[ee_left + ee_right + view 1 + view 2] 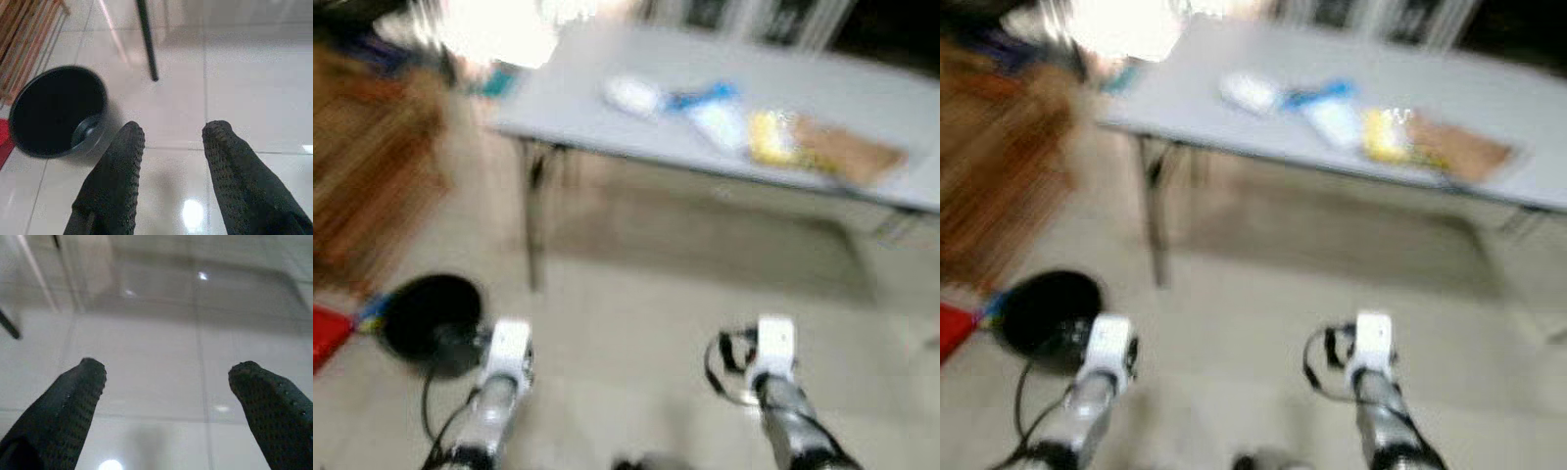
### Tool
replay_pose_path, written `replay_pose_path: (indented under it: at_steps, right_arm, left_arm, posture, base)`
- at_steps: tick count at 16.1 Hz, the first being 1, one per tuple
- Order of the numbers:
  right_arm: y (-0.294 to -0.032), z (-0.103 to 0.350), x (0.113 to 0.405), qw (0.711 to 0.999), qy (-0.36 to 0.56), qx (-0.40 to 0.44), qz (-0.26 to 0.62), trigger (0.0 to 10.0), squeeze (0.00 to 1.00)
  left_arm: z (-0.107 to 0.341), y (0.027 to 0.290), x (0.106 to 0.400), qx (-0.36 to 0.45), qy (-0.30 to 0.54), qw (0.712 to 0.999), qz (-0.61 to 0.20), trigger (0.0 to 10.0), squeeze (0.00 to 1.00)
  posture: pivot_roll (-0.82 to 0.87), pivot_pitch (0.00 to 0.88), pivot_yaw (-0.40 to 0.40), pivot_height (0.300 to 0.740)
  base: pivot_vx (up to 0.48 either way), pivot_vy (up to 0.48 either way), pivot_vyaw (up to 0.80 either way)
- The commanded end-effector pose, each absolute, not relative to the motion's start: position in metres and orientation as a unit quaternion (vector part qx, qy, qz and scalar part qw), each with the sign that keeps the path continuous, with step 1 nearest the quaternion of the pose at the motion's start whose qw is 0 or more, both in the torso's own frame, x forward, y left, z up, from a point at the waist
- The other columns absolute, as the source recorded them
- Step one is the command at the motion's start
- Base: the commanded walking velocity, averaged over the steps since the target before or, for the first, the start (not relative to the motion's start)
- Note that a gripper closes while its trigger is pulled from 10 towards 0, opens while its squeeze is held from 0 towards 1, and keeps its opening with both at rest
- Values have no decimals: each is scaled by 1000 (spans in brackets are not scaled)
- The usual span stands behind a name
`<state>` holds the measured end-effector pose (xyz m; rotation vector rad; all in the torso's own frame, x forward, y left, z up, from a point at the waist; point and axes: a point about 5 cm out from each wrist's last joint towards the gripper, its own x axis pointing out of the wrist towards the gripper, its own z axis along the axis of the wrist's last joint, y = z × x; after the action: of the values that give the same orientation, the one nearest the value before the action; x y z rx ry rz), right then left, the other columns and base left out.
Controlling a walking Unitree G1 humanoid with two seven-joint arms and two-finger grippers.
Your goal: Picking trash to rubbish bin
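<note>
Walking up, square yourself to the tabletop [862,93] so its far trash [754,132] is reachable. Both the left hand [171,142] and right hand [168,382] are spread apart, empty; the bin [431,318] sits near left.

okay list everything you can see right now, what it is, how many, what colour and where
Table: one, grey, ahead of the robot, dark legs.
Trash on the table: blurred; a white piece, a blue piece, a whitish piece, a yellow piece and a flat brown piece, in a row along the tabletop.
Rubbish bin: one, black, on the floor to the robot's left, near a table leg.
Wooden slatted furniture: one, brown, on the left beyond the bin.
Red thing: one, at the left edge on the floor; too blurred to name.
Floor: pale glossy tiles.
Left gripper: black fingers open, nothing held, over the floor by the bin.
Right gripper: black fingers open, nothing held, over bare floor.
</note>
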<state>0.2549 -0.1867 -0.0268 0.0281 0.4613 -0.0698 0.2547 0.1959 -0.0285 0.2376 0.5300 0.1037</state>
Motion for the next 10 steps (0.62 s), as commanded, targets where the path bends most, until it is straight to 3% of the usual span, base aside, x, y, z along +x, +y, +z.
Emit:
replay_pose_path:
  at_steps: [1,10]
  right_arm:
    - [-191,-23,258,975,220,3,-37,10000,0]
    - [-189,-25,256,975,221,7,-34,10000,0]
  left_arm:
    - [-30,191,254,113,264,957,48,10000,0]
    - [-32,193,251,117,266,956,45,10000,0]
  posture:
    - [-49,79,-97,740]
    - [-52,57,-90,740]
  base:
    - [0,-352,0]
    - [0,-353,0]
